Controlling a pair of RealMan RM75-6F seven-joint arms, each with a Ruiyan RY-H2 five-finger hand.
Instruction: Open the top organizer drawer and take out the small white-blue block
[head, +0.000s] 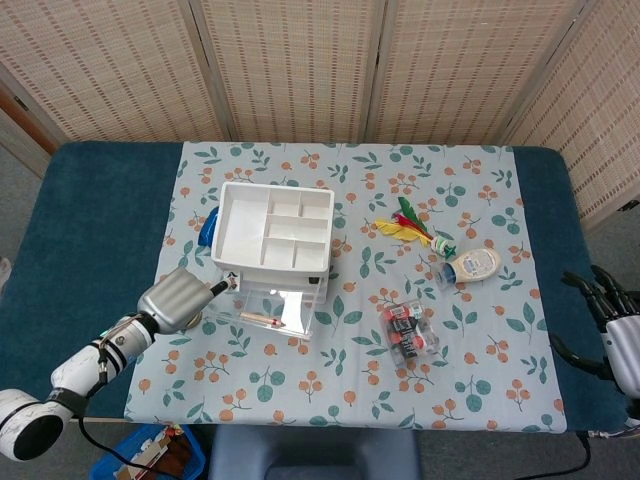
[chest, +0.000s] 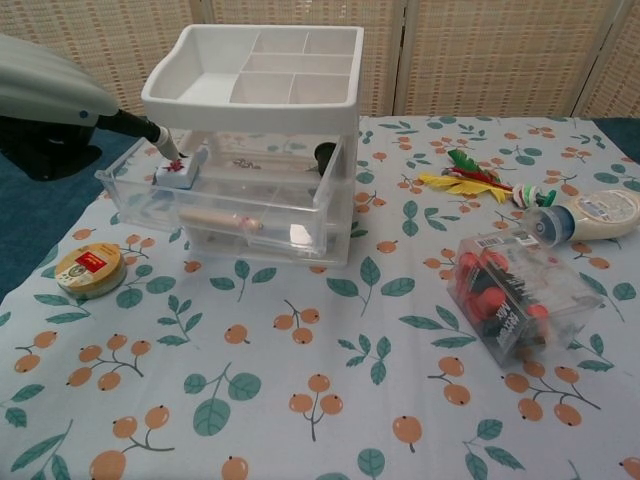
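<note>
The white organizer (head: 272, 238) (chest: 255, 85) stands mid-table with its clear top drawer (chest: 225, 205) pulled out toward me. The small white-blue block (chest: 177, 171) lies in the drawer's left rear corner, white face with red marks up, blue side showing. My left hand (head: 176, 301) (chest: 45, 105) is at the drawer's left end, and one dark finger with a pale tip (chest: 166, 146) touches the block's top. No second finger shows against it. My right hand (head: 612, 330) hangs off the table's right edge with fingers spread, holding nothing.
A wooden stick (chest: 215, 218) and a black piece (chest: 323, 154) also lie in the drawer. A tape roll (chest: 88, 268) sits left of it. To the right are a clear box of red items (chest: 510, 295), a white bottle (chest: 592, 215) and feathers (chest: 462, 178).
</note>
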